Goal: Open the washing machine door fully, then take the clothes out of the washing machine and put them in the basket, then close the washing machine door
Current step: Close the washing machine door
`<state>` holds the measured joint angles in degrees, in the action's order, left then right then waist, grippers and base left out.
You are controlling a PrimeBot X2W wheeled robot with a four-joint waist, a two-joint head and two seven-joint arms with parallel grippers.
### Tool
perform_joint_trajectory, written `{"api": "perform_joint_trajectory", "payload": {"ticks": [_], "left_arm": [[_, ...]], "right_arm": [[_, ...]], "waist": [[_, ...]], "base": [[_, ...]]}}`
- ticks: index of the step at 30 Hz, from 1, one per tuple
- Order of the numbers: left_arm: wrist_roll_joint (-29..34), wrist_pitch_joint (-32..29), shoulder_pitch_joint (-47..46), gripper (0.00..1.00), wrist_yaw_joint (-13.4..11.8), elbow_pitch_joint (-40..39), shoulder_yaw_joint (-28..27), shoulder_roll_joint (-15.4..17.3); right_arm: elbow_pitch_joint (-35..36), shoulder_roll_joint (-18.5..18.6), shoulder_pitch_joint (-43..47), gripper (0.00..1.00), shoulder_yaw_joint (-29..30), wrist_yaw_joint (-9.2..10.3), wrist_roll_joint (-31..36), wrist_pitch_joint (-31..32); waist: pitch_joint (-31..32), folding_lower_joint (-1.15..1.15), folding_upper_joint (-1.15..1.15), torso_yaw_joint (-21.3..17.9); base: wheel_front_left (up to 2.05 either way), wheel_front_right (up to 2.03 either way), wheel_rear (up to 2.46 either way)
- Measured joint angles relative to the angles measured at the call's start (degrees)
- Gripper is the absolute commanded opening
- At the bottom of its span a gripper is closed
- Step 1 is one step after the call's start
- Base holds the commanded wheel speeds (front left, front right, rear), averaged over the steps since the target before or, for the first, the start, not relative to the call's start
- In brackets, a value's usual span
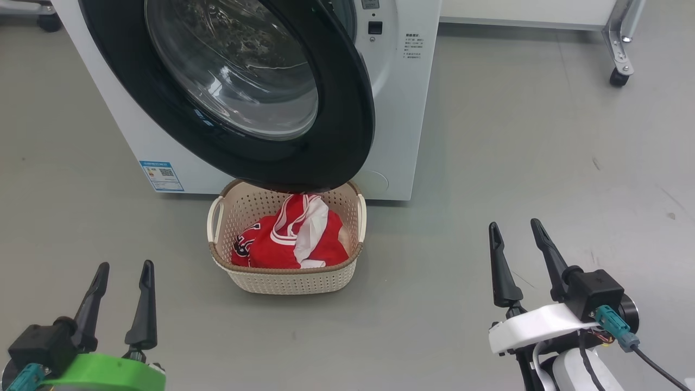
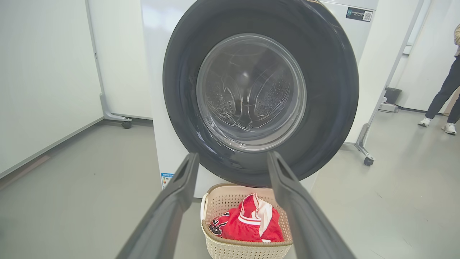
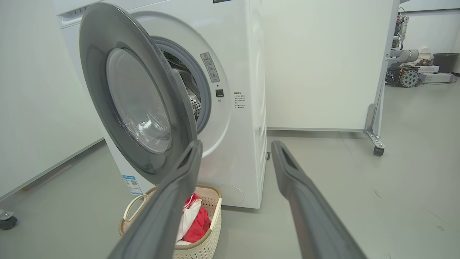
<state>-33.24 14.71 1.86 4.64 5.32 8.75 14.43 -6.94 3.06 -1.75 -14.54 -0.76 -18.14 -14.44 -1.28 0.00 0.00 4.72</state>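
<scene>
The white washing machine stands ahead with its black-rimmed glass door swung partly open over the basket. The cream basket sits on the floor right in front of the machine. The red and white clothes lie inside it. My left gripper is open and empty, low at the left, well back from the basket. My right gripper is open and empty at the lower right.
Grey floor spreads all around. A wheeled partition foot stands at the far right. A person's legs show at the right edge of the left wrist view. Equipment sits far off on the right.
</scene>
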Motion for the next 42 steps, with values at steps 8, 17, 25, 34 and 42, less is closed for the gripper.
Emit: {"api": "perform_joint_trajectory", "payload": {"ticks": [8, 17, 25, 34, 42], "left_arm": [[2.1, 0.0, 1.7, 1.0, 0.8, -0.4, -1.1, -1.5], [3.9, 0.0, 2.3, 1.0, 1.7, -0.6, -2.4, -2.8], [5.2, 0.0, 2.9, 1.0, 1.8, -0.9, -3.0, -3.7], [6.4, 0.0, 3.2, 1.0, 2.2, -1.0, -3.5, -4.5], [7.2, 0.0, 3.2, 1.0, 2.3, -1.1, -4.3, -4.8]], "right_arm": [[-0.3, -0.1, 0.0, 1.0, -0.3, -0.01, 0.2, 0.0], [-0.5, -0.2, 0.0, 1.0, -0.3, -0.11, 0.2, 0.0], [-0.5, -0.2, 0.0, 1.0, -0.3, -0.12, 0.2, 0.0], [-0.5, -0.3, 0.0, 1.0, -0.3, -0.11, 0.2, 0.0], [-0.4, -0.3, 0.0, 1.0, 0.3, 0.53, 0.2, 0.0]], "waist": [[-0.1, 0.0, 0.0, -0.4], [0.1, 0.0, 0.0, -0.5], [0.1, 0.0, 0.0, -0.4], [-0.4, 0.0, 0.0, -0.2], [-0.8, 0.0, 0.0, -0.2]], "base": [[0.0, 0.0, 0.0], [0.0, 0.0, 0.0], [0.0, 0.0, 0.0], [0.0, 0.0, 0.0], [0.0, 0.0, 0.0]]}}
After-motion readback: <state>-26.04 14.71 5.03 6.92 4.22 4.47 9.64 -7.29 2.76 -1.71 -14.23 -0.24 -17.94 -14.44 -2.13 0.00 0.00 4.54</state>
